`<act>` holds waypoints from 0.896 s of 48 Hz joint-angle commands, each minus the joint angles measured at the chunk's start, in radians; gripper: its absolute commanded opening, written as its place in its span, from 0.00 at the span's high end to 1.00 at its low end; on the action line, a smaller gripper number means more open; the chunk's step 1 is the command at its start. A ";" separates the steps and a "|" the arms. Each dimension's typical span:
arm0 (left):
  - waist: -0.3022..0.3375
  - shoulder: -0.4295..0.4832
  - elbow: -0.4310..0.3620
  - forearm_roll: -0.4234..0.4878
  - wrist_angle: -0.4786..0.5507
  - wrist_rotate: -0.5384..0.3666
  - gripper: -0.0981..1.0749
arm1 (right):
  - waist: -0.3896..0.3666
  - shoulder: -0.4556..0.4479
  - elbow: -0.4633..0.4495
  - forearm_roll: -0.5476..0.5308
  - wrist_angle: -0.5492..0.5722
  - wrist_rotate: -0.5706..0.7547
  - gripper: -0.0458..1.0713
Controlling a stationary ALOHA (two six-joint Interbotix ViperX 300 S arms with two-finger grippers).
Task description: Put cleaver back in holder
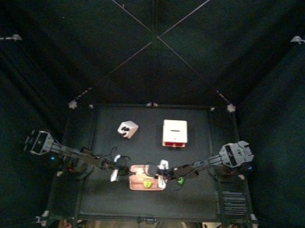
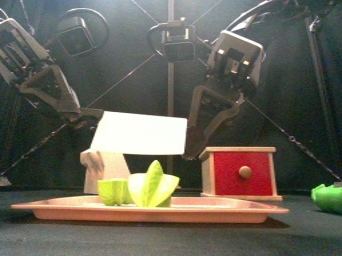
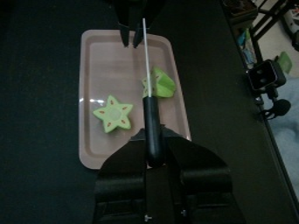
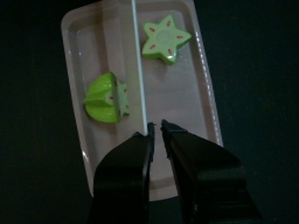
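- The cleaver (image 2: 138,132) hangs in the air over the pink tray (image 3: 93,52), edge down, its broad white blade facing the front of the table (image 1: 102,120).
- The left end effector (image 3: 149,150) is partly closed around the cleaver's dark handle. The right end effector (image 4: 156,131) has its jaws almost together, close beside the blade's other end.
- The holder (image 1: 125,131) stands on the table behind the tray, to the left. The white-and-red box (image 1: 176,132) is just to its right.
- Risk: with two arms close to one stiff blade, any mismatch in their motion could knock it against the end effector on the right.
- Risk: if the left side lets go abruptly, the blade's weight may swing it about the handle and drop it onto the green star (image 3: 114,114) below.
- Risk: the holder looks small and light, so a blade arriving tilted or off its slot would likely push it over or shove it against the box.
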 commanded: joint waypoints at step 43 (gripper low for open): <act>0.048 -0.396 -0.371 -0.084 1.020 -0.012 0.60 | 0.009 -0.040 -0.140 -0.058 0.106 0.002 0.45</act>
